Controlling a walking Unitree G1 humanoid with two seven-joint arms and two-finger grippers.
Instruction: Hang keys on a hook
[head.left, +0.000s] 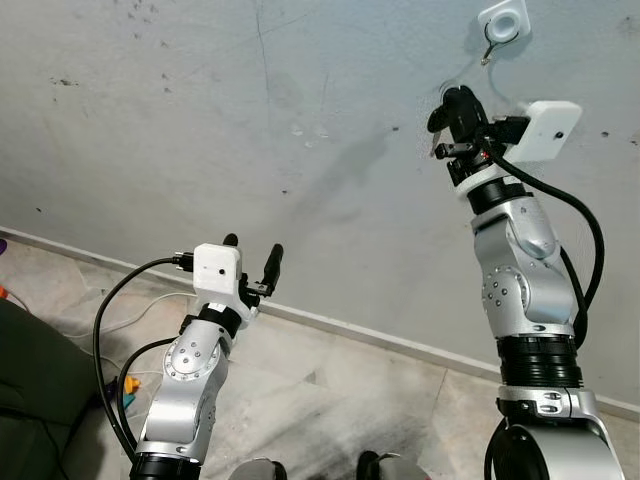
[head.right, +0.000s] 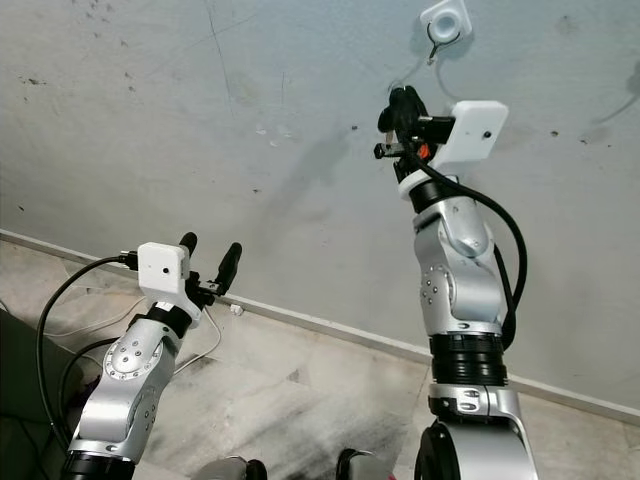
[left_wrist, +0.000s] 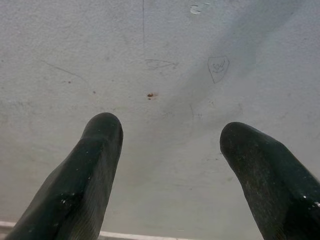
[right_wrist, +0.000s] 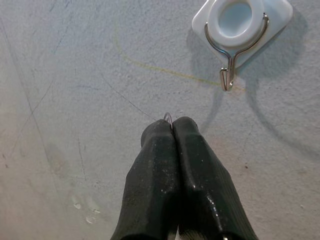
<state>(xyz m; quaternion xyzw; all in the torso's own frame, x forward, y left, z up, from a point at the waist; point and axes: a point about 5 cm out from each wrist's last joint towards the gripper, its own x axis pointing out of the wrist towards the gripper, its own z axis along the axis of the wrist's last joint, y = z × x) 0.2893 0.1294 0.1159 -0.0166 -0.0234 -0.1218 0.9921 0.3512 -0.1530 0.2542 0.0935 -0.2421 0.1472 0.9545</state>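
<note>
Right arm raised high toward wall (head.left: 200, 120), right gripper (right_wrist: 171, 125) pinched tight on thin key ring (right_wrist: 168, 117), tip just below and beside hook (right_wrist: 235, 45). Left arm low, bent; left gripper (left_wrist: 167, 135) spread wide, pointed at wall.

Head stereo pair: both eyes look forward and down at a grey wall (head.left: 200, 120) and the floor (head.left: 330, 370) at its foot, sharing both arms and the white hook (head.left: 503, 22). Left wrist view: faces bare wall close up, along parted fingers (left_wrist: 85, 175). Right wrist view: faces the wall near the hook.
</note>
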